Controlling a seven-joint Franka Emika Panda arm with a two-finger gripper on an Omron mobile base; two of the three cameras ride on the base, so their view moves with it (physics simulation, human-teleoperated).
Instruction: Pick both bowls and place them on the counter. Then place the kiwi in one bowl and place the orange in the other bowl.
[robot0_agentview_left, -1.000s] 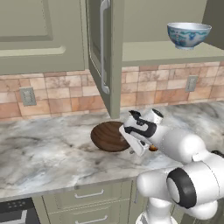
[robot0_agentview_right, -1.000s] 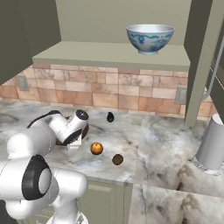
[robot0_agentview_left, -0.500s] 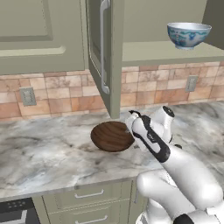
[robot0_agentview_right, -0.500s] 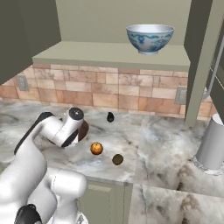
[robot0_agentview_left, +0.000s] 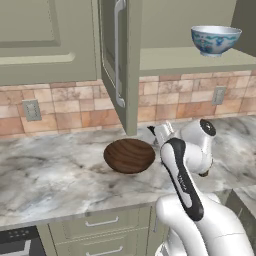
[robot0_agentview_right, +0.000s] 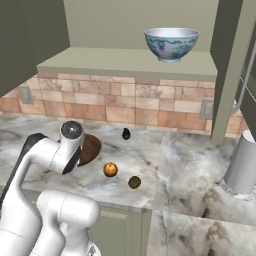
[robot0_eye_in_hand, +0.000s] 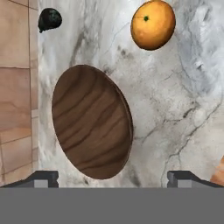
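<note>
The arm has pulled up and back from the wooden bowl (robot0_agentview_left: 129, 155) since the earlier frames, where the hand sat low right beside the bowl's rim; now the wrist stands higher and the camera on the hand looks down on the bowl from above. The gripper (robot0_eye_in_hand: 112, 177) is released, its two tips spread wide at the bottom of the hand view with nothing between them. The wooden bowl rests on the counter (robot0_agentview_left: 45, 180), below the open cabinet door (robot0_agentview_left: 117, 60), so the first placement looks done. The white bowl (robot0_agentview_right: 171, 44) is not yet moved: it sits up on the cabinet shelf (robot0_agentview_right: 125, 64), well above the worktop. The orange (robot0_agentview_right: 110, 169) lies on the marble just beside the wooden bowl, and the kiwi (robot0_agentview_right: 134, 182) lies near it, a little closer to the counter edge; neither fruit is in a bowl. A small black thing (robot0_agentview_right: 126, 133) sits nearer the tiled wall, and a grey canister (robot0_agentview_right: 242, 168) stands well apart at the right. By my reckoning about a quarter of the job is complete: what remains is fetching the white bowl down, then putting the kiwi in it and the orange in the wooden bowl.
</note>
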